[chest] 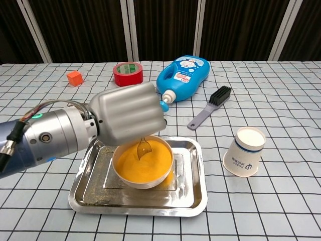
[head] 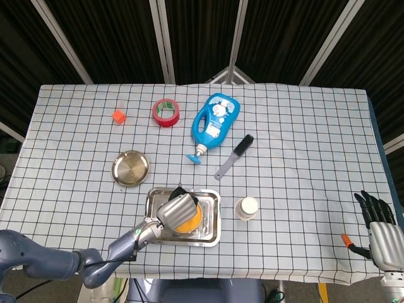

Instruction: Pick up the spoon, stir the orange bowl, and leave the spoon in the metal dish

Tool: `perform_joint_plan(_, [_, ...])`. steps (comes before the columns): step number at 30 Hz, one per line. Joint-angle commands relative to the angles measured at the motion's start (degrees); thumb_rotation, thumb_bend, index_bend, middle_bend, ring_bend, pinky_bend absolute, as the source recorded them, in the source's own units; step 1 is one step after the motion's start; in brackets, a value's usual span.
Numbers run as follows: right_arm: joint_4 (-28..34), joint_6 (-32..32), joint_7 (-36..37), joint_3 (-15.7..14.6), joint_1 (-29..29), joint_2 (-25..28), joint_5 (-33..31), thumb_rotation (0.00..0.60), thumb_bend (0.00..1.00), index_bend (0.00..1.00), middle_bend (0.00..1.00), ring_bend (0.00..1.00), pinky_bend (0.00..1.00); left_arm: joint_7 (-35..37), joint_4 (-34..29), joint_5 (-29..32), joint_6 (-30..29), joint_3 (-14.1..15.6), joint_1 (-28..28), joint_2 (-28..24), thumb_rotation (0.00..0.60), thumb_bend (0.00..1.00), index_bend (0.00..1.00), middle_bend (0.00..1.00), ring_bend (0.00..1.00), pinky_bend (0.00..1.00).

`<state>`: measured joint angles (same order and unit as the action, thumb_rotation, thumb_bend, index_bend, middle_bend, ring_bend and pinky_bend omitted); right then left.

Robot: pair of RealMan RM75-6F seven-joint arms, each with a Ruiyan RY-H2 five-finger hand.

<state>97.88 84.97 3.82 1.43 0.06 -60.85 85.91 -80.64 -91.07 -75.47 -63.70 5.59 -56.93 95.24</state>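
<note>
My left hand [chest: 128,114] is closed around the handle of the clear plastic spoon [chest: 143,148], whose bowl dips into the round orange bowl [chest: 143,163] sitting in the rectangular shiny steel tray [chest: 193,193]. From the chest camera I see the spoon under the ribbed silver back of the hand; the head camera hides it but shows the round brass-toned metal dish [head: 130,168] to the upper left of the tray, on the checked tablecloth [head: 303,126]. Only the head camera shows my right hand [head: 379,224], fingers loosely extended, holding nothing, at the table's far right edge.
</note>
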Motion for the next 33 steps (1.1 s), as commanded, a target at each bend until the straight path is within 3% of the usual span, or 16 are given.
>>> perform_joint_plan(1, [0.0,0.1,0.0,0.0,0.0,0.0,0.0,0.6,0.31,0.0,0.0,0.0,0.0,0.2,-0.7,-0.1,0.3,-0.3,0.3,0.7,0.6,0.65,0.8,1.0,1.0,1.0])
perform_joint_plan(6, [0.0,0.2,0.3,0.0,-0.1,0.1,-0.1,0.6,0.31,0.0,0.0,0.0,0.0,0.3,-2.4,-0.9,-0.3,-1.1,0.9,1.0,0.6,0.65,0.8,1.0,1.0,1.0])
perform_joint_plan(18, [0.3,0.0,0.4,0.0,-0.1,0.1,-0.3,0.6,0.31,0.0,0.0,0.0,0.0,-0.1,-5.8,-2.3,-0.8,-1.7,1.9,-3.5,0.6,0.65,0.8,1.0,1.0,1.0])
perform_joint_plan(33, [0.5,-0.4,0.7,0.0,0.0,0.2,-0.6,0.6,0.31,0.0,0.0,0.0,0.0,0.6,-2.4,-1.9,1.3,-2.3,2.6,-4.1,0.6,0.65,0.8,1.0,1.0,1.0])
